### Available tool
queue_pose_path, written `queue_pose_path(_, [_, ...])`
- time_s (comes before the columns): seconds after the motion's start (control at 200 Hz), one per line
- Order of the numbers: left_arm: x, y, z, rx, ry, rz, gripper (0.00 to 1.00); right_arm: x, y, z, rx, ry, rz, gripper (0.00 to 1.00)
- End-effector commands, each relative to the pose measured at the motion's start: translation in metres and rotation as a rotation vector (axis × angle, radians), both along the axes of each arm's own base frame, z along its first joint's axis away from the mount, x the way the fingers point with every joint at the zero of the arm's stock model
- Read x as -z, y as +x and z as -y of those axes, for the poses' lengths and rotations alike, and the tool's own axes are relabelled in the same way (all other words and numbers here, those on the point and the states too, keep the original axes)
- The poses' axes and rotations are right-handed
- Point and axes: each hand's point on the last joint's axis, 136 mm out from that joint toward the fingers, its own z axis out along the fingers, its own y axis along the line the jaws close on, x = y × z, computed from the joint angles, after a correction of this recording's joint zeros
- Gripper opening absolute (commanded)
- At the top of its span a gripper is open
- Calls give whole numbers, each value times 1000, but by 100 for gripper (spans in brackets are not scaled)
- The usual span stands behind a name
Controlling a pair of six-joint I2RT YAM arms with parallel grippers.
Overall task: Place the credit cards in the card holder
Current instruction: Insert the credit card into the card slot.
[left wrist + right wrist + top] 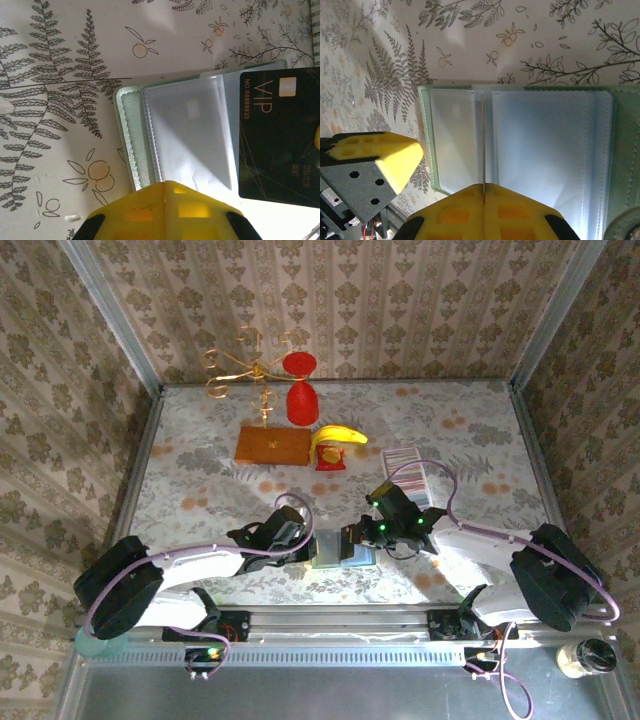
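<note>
At the table's (470, 440) near edge, one card holder (335, 552) lies open with two clear panels up. Left of it the left hand (303, 540) is closed, its tips at the holder's rim and its grip unclear; right of it the right hand (362, 535) pinches one black card (280, 135) over the holder. Beyond the holder, the other credit cards (405, 460) stand in one row.

Staged test booth: wallpapered walls (60, 390), floral tablecloth (480, 440).
</note>
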Motion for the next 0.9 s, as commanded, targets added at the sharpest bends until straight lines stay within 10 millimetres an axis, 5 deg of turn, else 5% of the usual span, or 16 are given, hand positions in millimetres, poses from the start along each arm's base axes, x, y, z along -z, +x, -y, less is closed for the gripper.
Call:
queue_pose_path(0.0, [5, 0, -1, -13, 13, -3, 3, -5, 11, -8, -1, 17, 45, 0])
queue_pose_path(0.67, [24, -7, -7, 0, 73, -11, 0, 6, 2, 11, 50, -20, 44, 0])
queue_pose_path(0.895, [26, -10, -6, 1, 66, -15, 0, 4, 1, 3, 62, 49, 35, 0])
